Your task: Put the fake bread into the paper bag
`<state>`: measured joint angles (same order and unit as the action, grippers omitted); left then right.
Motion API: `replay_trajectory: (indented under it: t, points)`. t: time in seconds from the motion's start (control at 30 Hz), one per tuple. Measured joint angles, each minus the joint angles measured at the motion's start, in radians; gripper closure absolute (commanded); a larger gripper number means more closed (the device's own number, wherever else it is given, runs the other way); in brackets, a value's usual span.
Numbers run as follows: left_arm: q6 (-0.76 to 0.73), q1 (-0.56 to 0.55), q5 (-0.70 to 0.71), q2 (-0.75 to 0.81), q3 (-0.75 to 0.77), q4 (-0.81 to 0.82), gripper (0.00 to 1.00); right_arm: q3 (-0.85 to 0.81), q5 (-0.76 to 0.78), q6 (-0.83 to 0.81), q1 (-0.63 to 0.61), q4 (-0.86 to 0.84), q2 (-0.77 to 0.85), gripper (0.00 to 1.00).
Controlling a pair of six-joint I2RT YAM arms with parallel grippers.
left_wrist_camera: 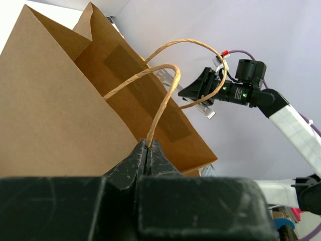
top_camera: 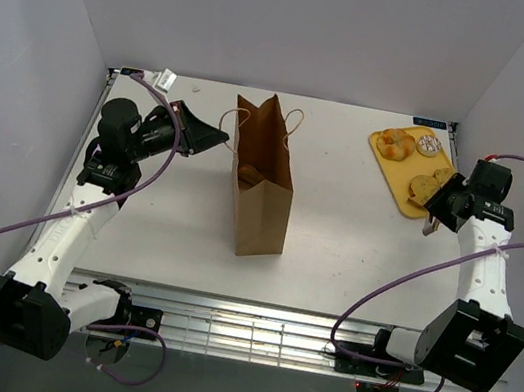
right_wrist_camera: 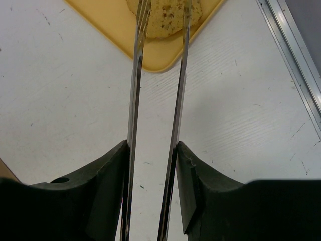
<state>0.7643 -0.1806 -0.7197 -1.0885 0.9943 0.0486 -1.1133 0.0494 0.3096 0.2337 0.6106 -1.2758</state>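
On the desk [top_camera: 332, 259], left fingers [left_wrist_camera: 131, 163] pinch the paper bag [top_camera: 264, 212] handle [left_wrist_camera: 161, 108]. Right fingers [right_wrist_camera: 108, 175] grip tongs [right_wrist_camera: 134, 90] around bread [right_wrist_camera: 163, 22] ahead; most pieces lie unbagged.

The paper bag [top_camera: 262, 206] stands mid bench [top_camera: 333, 254] with one fake bread [top_camera: 248, 174] inside, the others on the tray [top_camera: 395, 171] far right.

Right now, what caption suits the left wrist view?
Left hand pinches a twisted handle of the brown paper bag.

The tabletop [top_camera: 334, 249] is surveyed from overhead. The paper bag [left_wrist_camera: 50, 125] is framed closely by the left wrist, the tray [right_wrist_camera: 160, 55] by the right.
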Motion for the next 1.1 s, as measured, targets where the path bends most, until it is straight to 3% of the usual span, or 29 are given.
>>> replay_trajectory:
  t: [0.43, 1.1]
  points:
    - [0.002, 0.000, -0.040, -0.017, -0.025, 0.043, 1.00, 0.076, -0.156, -0.036, 0.146, -0.119, -0.124, 0.51]
    - [0.006, 0.000, -0.058, -0.021, -0.025, 0.058, 1.00, 0.082, -0.338, -0.057, 0.257, -0.215, -0.204, 0.50]
